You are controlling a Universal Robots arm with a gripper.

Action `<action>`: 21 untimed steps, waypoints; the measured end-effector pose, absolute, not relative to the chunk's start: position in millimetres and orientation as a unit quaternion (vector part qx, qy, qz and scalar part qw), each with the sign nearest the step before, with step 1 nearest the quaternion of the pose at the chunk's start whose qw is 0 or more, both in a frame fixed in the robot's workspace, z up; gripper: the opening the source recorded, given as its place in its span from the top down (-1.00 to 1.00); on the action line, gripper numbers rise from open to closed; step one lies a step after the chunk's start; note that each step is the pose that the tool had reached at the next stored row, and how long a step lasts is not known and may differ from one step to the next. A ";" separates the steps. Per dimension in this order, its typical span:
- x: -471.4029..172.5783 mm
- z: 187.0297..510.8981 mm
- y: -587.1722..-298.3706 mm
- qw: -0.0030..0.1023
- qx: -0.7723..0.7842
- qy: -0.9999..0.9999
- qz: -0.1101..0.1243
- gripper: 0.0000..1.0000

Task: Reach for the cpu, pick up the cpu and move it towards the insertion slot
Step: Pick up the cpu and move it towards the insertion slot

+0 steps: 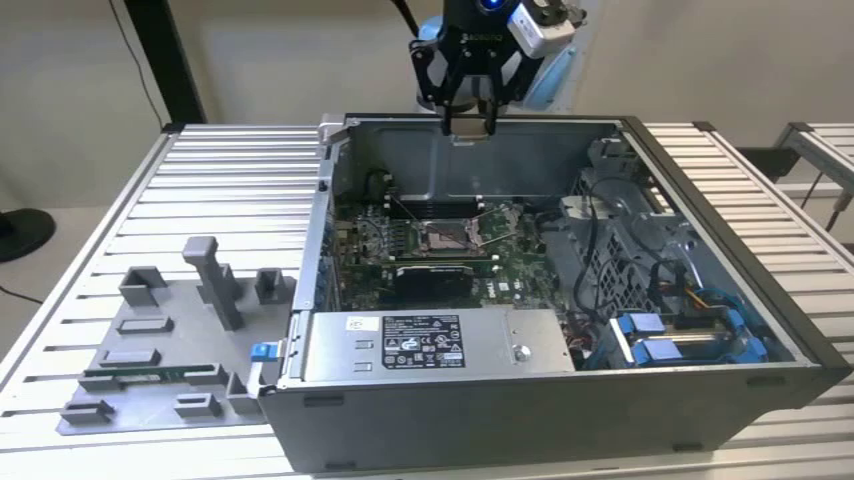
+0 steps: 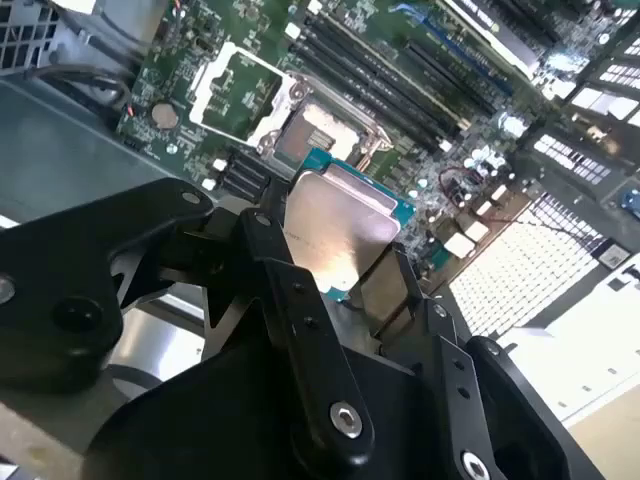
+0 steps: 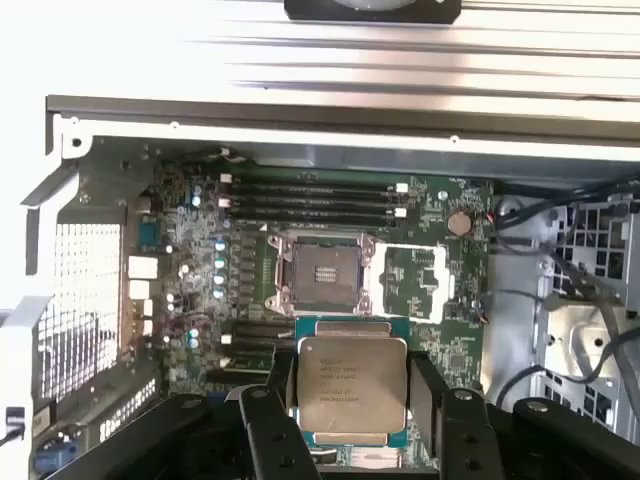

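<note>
On the exterior view's left, a grey fixture tray (image 1: 147, 370) sits beside the open computer case (image 1: 534, 400). Above its motherboard, the gripper (image 3: 350, 400) pinches the cpu (image 3: 352, 385) by opposite edges, held flat over the open socket (image 3: 325, 272), presumably for alignment.

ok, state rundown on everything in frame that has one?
gripper: shut on the cpu, raised over the open case
cpu: held between the fingers, silvery top facing the first wrist view, not seated
cpu socket: empty, retention frame swung open beside it
computer case: side panel off, motherboard exposed
memory stick: lying in the gray fixture outside the case
</note>
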State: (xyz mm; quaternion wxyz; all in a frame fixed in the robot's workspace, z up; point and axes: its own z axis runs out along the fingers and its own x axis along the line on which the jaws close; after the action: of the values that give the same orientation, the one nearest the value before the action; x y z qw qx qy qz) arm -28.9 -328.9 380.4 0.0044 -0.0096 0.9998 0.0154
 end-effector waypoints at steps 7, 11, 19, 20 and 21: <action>-34.9 378.6 -315.5 0.004 -0.010 1.000 0.015 1.00; -38.5 378.1 -313.3 0.004 -0.004 1.000 0.015 1.00; -41.4 377.5 -312.0 0.005 0.010 1.000 0.015 1.00; -41.4 377.5 -312.0 0.005 0.010 1.000 0.015 1.00; -41.5 377.5 -312.0 0.005 0.010 1.000 0.015 1.00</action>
State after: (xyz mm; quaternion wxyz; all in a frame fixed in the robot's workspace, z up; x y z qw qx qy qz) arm -41.5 -312.0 377.5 0.0047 0.0104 0.9998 0.0154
